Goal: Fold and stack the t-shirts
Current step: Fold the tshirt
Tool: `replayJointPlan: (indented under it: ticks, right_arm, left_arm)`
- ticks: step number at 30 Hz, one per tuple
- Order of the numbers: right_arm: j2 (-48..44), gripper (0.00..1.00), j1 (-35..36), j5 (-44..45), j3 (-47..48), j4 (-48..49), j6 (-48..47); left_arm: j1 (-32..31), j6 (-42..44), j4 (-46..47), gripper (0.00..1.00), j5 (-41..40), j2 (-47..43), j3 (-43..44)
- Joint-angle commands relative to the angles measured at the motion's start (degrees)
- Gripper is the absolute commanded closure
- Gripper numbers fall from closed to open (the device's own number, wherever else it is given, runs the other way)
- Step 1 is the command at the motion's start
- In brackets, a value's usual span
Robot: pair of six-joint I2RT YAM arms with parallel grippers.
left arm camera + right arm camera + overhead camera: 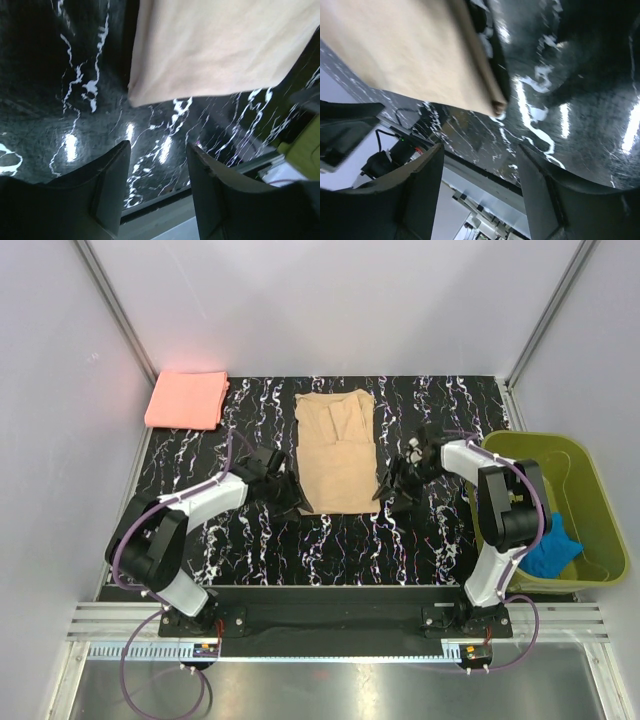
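Note:
The tan-beige t-shirt (337, 451) lies flat in the middle of the black marbled table, folded into a rectangle. Its near left corner shows in the left wrist view (210, 50) and its near right corner in the right wrist view (415, 55). My left gripper (293, 502) is open and empty just left of the shirt's near left corner. My right gripper (386, 490) is open and empty just right of its near right corner. The salmon-pink t-shirt (186, 399) lies folded at the back left corner.
An olive-green plastic basket (600, 510) stands off the table's right edge with a blue cloth (552, 544) inside. White walls enclose the back and both sides. The table's front rail runs across by the arm bases.

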Motion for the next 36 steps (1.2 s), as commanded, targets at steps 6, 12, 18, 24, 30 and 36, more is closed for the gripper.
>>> replayJointPlan:
  ticks: [6, 12, 18, 24, 30, 36]
  right_arm:
    - [-6.5, 0.29, 0.35, -0.34, -7.27, 7.07, 0.8]
    - [-5.54, 0.25, 0.35, 0.18, -10.27, 11.46, 4.31]
    - [-2.91, 0.25, 0.35, 0.36, -9.22, 13.49, 6.07]
    - [-2.9, 0.27, 0.35, 1.06, -9.21, 13.49, 6.6]
    - [-2.29, 0.27, 0.35, 2.03, -9.39, 13.76, 6.95]
    - [-1.32, 0.26, 0.62, 3.25, -9.22, 13.93, 7.66]
  left_arm:
    - [0.93, -7.3, 5.41, 0.37, -5.9, -1.08, -1.78]
    - [1.81, -9.42, 9.55, 0.38, -2.63, 1.56, -4.61]
    - [3.66, -10.65, 12.01, 0.42, -1.4, 3.41, -5.58]
    - [3.93, -11.97, 12.54, 0.47, -0.61, 5.87, -5.75]
    - [3.93, -12.5, 11.14, 0.55, 0.45, 8.42, -4.53]
    - [3.93, -12.15, 7.18, 0.63, -0.17, 9.12, -3.38]
